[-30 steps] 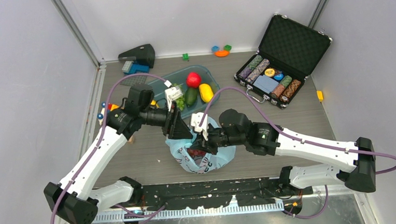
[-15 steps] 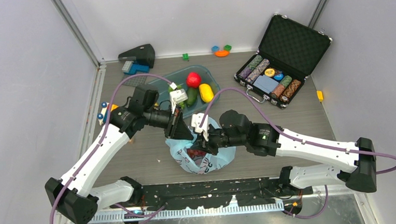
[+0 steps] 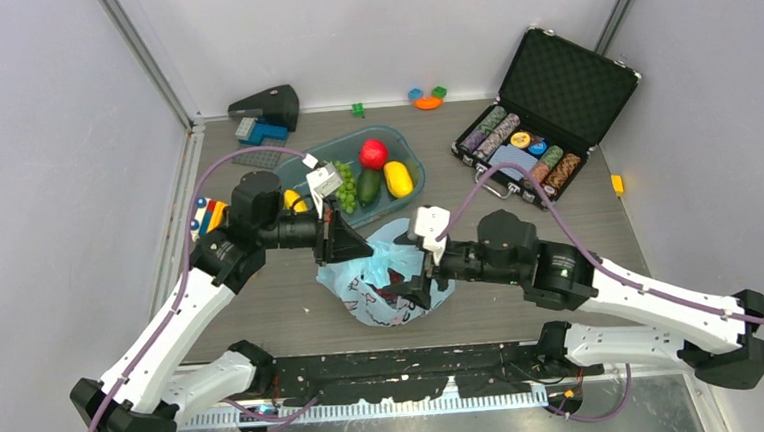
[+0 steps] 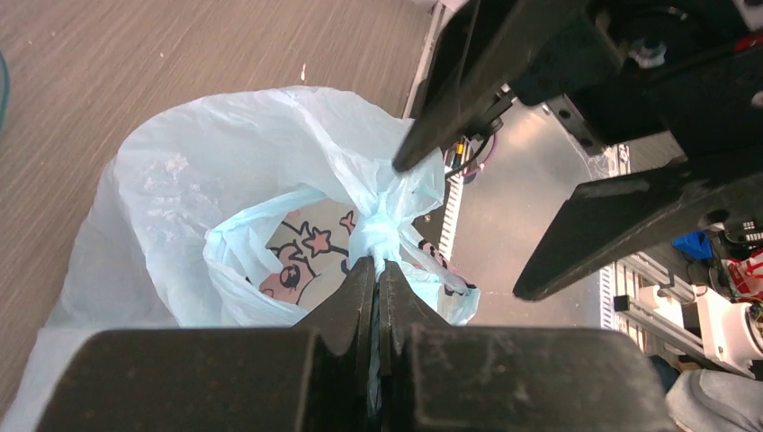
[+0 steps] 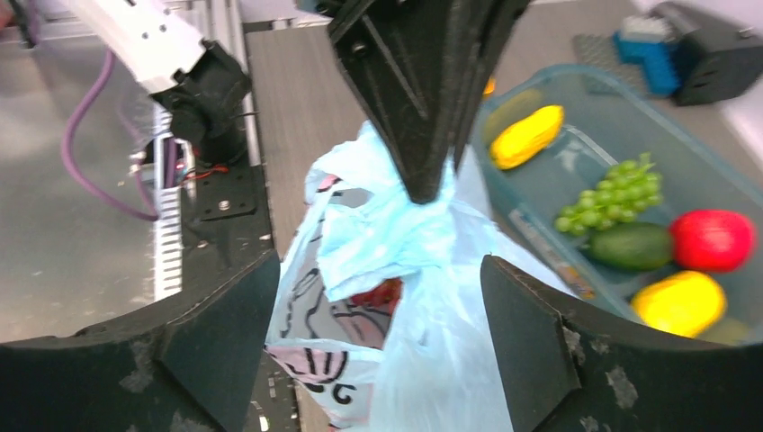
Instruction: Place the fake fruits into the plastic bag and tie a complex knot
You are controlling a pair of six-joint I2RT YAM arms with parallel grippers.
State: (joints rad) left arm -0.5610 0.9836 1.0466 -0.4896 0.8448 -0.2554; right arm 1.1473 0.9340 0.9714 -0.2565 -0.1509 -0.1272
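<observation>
The light-blue plastic bag (image 3: 387,281) stands on the table between both arms. My left gripper (image 4: 378,266) is shut on a strip of the plastic bag (image 4: 180,198) just below a bunched knot (image 4: 385,220). My right gripper (image 5: 380,265) is open, its fingers (image 5: 526,351) either side of the plastic bag (image 5: 432,324) without touching it. A red fake fruit (image 5: 384,295) shows through the bag's gap. In the blue-tinted tub (image 3: 406,154) lie a red apple (image 3: 373,153), a yellow fruit (image 3: 397,178), a dark green one (image 3: 368,185) and green grapes (image 3: 344,186).
An open black case of poker chips (image 3: 542,116) stands at the back right. A black and blue device (image 3: 266,110) sits at the back left. Small toy blocks (image 3: 429,98) lie along the back edge, one yellow block (image 3: 616,184) at the right, more blocks (image 3: 208,215) by the left arm.
My right gripper has opened, let go of the bag and drawn back to the right. My left gripper has shut on the bag's plastic and risen slightly. The bag's top has spread wider.
</observation>
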